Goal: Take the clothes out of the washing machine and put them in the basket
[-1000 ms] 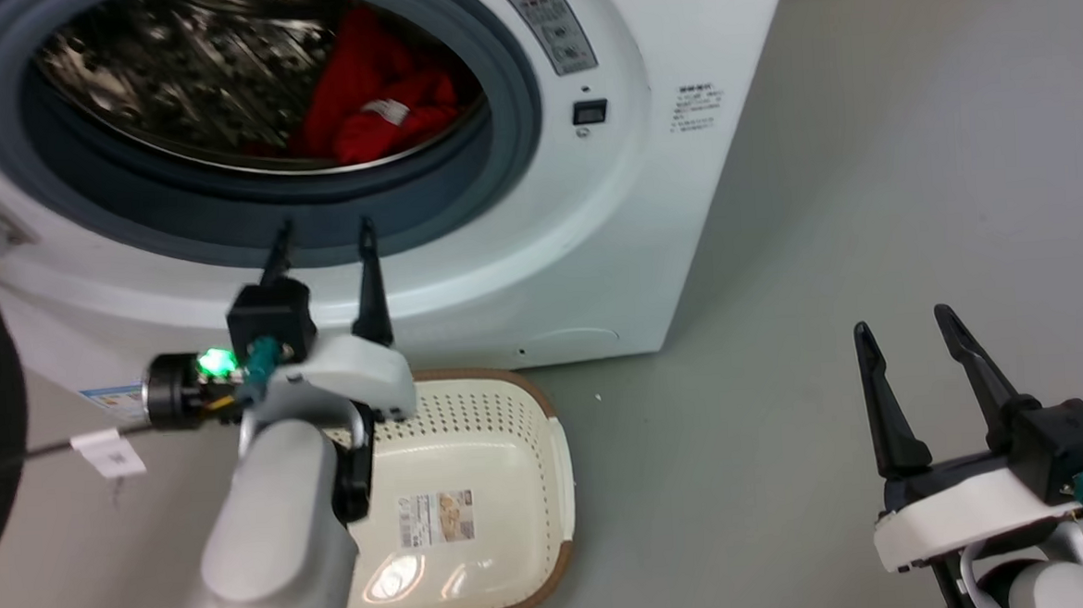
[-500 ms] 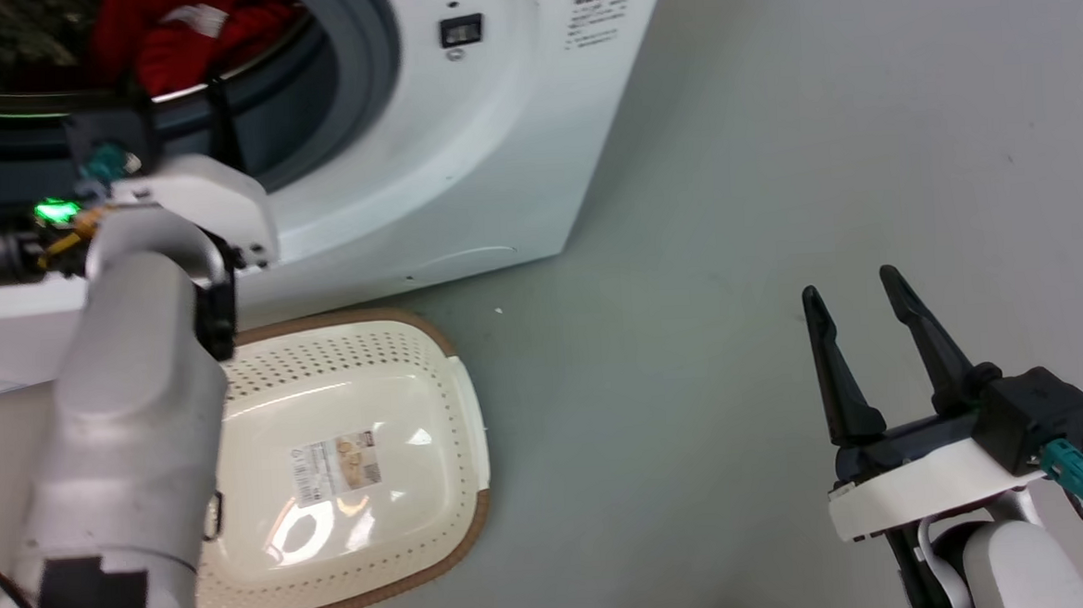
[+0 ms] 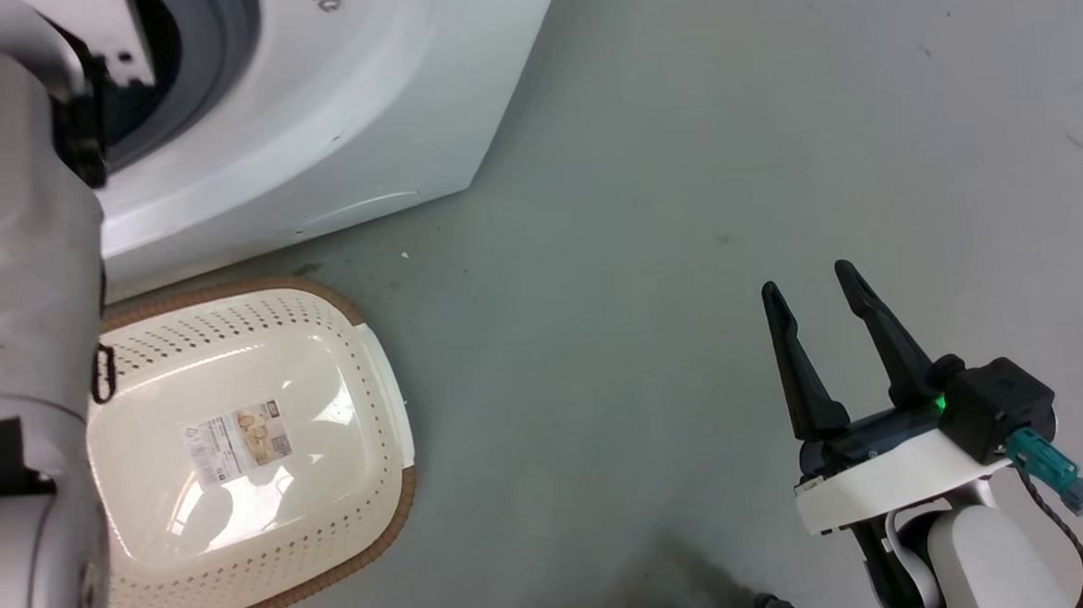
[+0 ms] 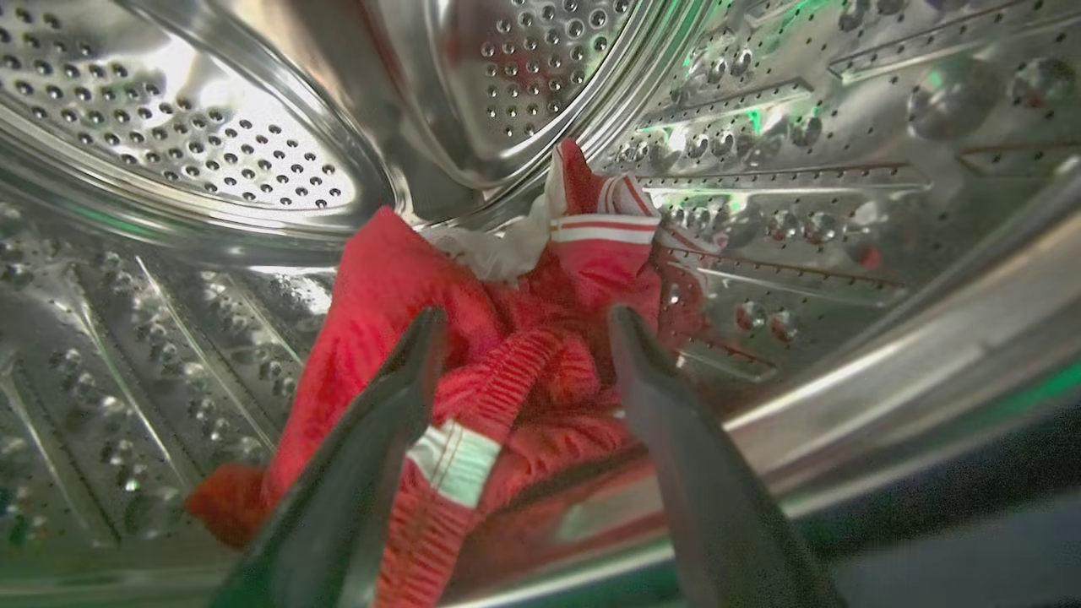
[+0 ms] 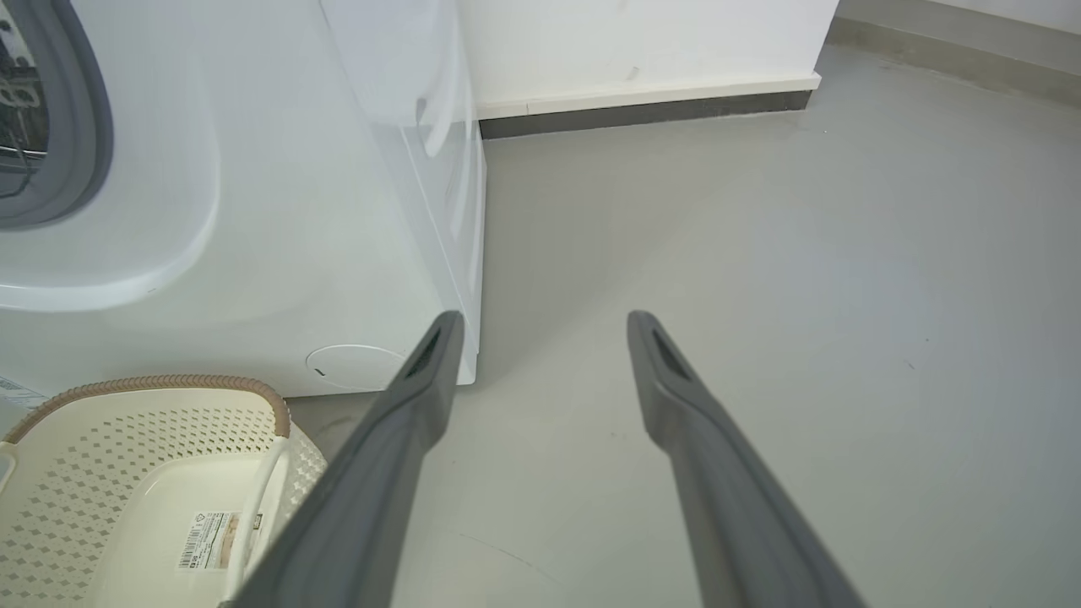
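The right tool (image 5: 545, 319) has its two dark fingers spread apart above the grey floor (image 5: 802, 295). At left is the white washing machine (image 5: 253, 211), with the basket (image 5: 152, 382) just before it. A paper label (image 5: 207, 540) lies on the basket's bottom. A dark baseboard (image 5: 642, 114) runs behind.

Head view looks steeply down on the floor (image 3: 684, 195), washing machine (image 3: 356, 119) at eleven o'clock, basket (image 3: 377, 387) at eight. Left wrist view sits close inside the drum (image 4: 211, 143). Right wrist view, low, shares washing machine and basket.
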